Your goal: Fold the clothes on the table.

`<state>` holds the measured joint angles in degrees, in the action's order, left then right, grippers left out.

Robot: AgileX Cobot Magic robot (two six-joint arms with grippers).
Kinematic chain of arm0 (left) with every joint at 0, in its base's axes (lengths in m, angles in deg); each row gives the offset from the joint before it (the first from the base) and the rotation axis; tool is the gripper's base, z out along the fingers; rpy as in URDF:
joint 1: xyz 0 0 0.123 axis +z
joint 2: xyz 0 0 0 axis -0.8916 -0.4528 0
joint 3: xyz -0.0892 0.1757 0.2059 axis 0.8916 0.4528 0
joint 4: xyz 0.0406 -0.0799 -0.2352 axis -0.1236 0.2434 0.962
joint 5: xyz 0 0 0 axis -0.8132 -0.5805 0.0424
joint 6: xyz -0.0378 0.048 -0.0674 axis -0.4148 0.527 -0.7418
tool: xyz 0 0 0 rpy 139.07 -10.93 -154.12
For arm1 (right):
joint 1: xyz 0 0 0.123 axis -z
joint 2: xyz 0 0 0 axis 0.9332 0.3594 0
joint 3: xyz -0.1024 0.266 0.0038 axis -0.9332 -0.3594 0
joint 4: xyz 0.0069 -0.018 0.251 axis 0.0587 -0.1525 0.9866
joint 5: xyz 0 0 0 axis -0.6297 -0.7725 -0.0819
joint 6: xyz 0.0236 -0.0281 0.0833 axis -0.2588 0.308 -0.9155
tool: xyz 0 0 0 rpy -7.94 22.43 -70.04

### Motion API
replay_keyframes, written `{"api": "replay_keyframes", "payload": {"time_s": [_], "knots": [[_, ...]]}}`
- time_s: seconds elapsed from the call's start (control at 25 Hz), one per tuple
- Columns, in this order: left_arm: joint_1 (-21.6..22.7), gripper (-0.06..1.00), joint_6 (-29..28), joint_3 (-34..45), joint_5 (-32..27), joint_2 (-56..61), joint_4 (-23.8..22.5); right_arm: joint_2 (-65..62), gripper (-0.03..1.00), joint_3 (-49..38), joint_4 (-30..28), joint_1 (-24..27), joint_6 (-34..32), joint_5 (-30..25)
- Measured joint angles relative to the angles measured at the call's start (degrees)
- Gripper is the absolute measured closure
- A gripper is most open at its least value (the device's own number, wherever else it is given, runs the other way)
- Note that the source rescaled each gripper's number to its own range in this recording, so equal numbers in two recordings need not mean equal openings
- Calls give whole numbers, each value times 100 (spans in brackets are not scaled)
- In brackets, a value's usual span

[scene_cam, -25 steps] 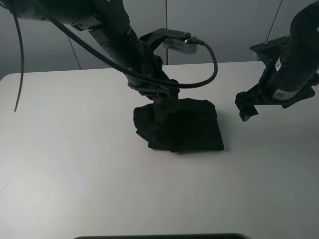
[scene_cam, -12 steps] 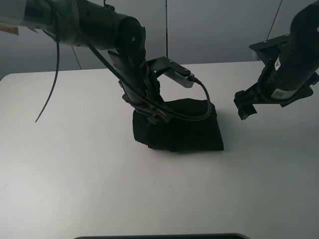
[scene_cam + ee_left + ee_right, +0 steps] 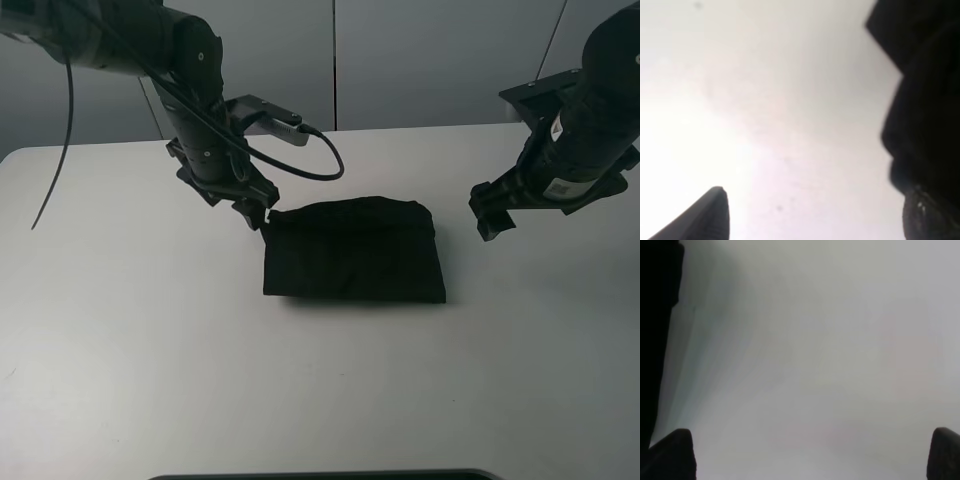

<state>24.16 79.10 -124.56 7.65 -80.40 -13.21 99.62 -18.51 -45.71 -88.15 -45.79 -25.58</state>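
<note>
Shirt (image 3: 354, 263): black, folded into a compact rectangle, lying flat near the middle of the white surface (image 3: 150, 360); print not visible.
Left pincer (image 3: 255, 213): spread wide, grasping nothing, hanging just off the shirt's far-left corner; in the left wrist view one fingertip (image 3: 710, 212) over bare surface, the other at the edge of the dark cloth (image 3: 925, 100).
Right pincer (image 3: 492, 218): released, empty, raised to the right of the shirt and apart from it; in the right wrist view both fingertips (image 3: 672, 455) wide apart over plain surface, dark cloth at one edge.
Cable (image 3: 310, 160): looping from the left arm, beyond the shirt's far-left corner.
Wall (image 3: 420, 60): grey panels beyond the shirt, behind the surface.
</note>
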Motion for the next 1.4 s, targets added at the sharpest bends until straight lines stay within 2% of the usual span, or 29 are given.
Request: {"api": "replay_keyframes", "payload": {"time_s": [0.2,0.36,0.56,0.8,1.04,1.4], "knots": [[3,1,11,0,30,194,57,-106,-3,0,48,0,58,-87],[86,1,0,0,41,871,162,-700,-3,356,472,0,561,-201],[469,1,-48,226,-229,1852,289,-1467,-3,754,753,0,1118,-738],[835,1,-502,1742,-344,3619,88,-2601,-3,197,785,0,1363,-1498],[849,1,-1093,3179,-389,5958,-130,-4362,-3,-685,1057,0,1362,-1691],[849,1,-1380,4716,-1177,8744,-87,-6872,-3,-1516,1347,0,1374,-2326]]}}
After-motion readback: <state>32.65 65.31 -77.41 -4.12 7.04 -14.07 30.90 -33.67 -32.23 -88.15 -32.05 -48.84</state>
